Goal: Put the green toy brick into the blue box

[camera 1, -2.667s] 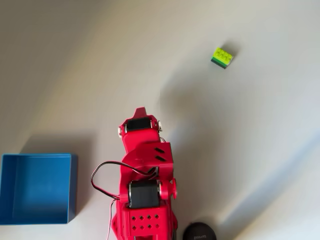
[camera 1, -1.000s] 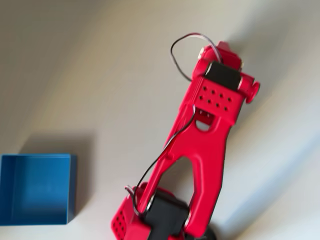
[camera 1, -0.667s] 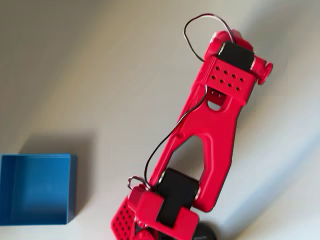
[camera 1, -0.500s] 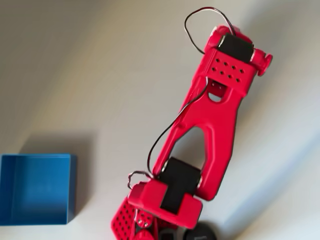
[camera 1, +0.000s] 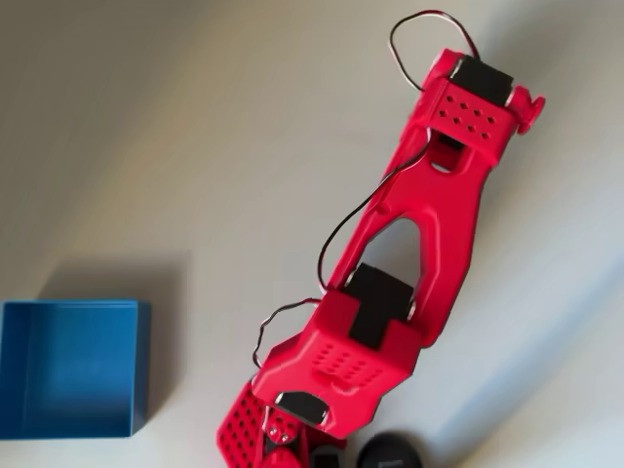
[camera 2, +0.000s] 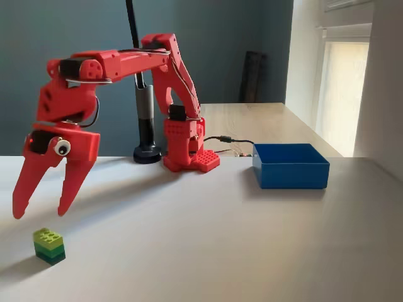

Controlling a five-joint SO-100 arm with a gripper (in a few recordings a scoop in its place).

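Observation:
The green toy brick point(camera 2: 49, 245) rests on the white table at the lower left of the fixed view, lime on top with a darker green layer beneath. My red gripper point(camera 2: 41, 212) hangs just above and slightly behind it, fingers pointing down and spread open, nothing between them. From overhead the outstretched red arm point(camera 1: 429, 205) covers the brick. The blue box point(camera 2: 290, 165) stands empty at the right of the fixed view, far from the gripper; in the overhead view the blue box point(camera 1: 68, 368) is at the lower left.
The arm's red base point(camera 2: 187, 146) stands at the back of the table. A black post on a round foot point(camera 2: 147, 153) rises just left of the base. The foot point(camera 1: 390, 454) appears at the bottom edge of the overhead view.
The arm has unfolded from over its base and reached out toward the upper right of the overhead view. It now covers the brick there. The box has not moved.

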